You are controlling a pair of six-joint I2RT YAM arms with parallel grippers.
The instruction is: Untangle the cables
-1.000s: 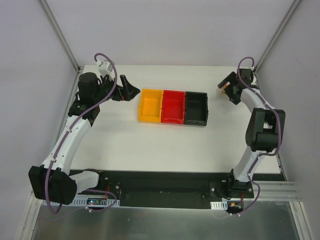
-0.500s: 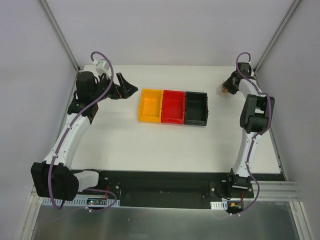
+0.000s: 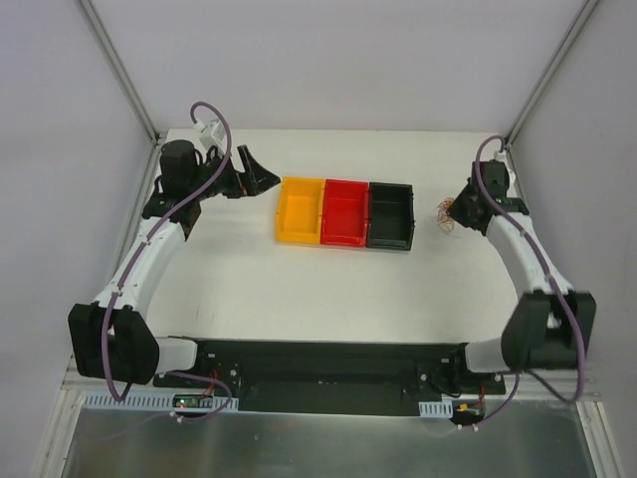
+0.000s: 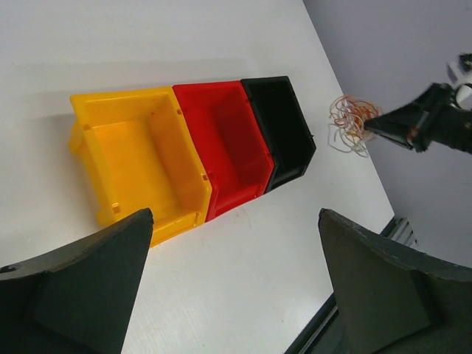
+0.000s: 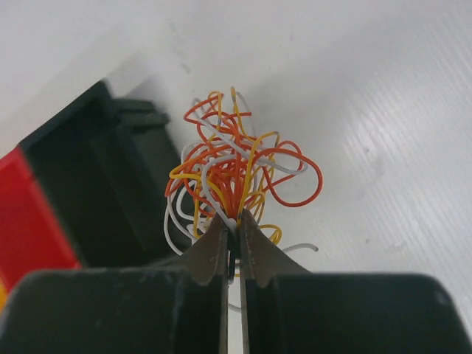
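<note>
Looking down from above, my right gripper (image 3: 456,211) sits at the far right of the table (image 3: 299,289). Its tip is in a small clump of cables (image 3: 443,215) just to the right of the black bin (image 3: 390,214). 3 bins stand in a touching row: the yellow bin (image 3: 300,209) on the left, the red bin (image 3: 344,212) in the middle and the black bin on the right. My left gripper (image 3: 257,171) is at the far left, near the yellow bin, with its 2 fingers spread wide and nothing between them.

From my left wrist, both dark fingers fill the lower corners, far apart and bare. Between them I see the 3 bins. Past the black bin the cables hang above the white table, with my right gripper's pointed tip touching their right side.

From my right wrist, the 2 fingers are pressed almost together, pinching a few strands at the base of the clump. The cables are red, orange-yellow and white, looped into a loose ball that spreads out from my fingertips. The black bin is just left of them, and a strip of the red bin shows at the left edge. The clump is lifted off the table.
</note>
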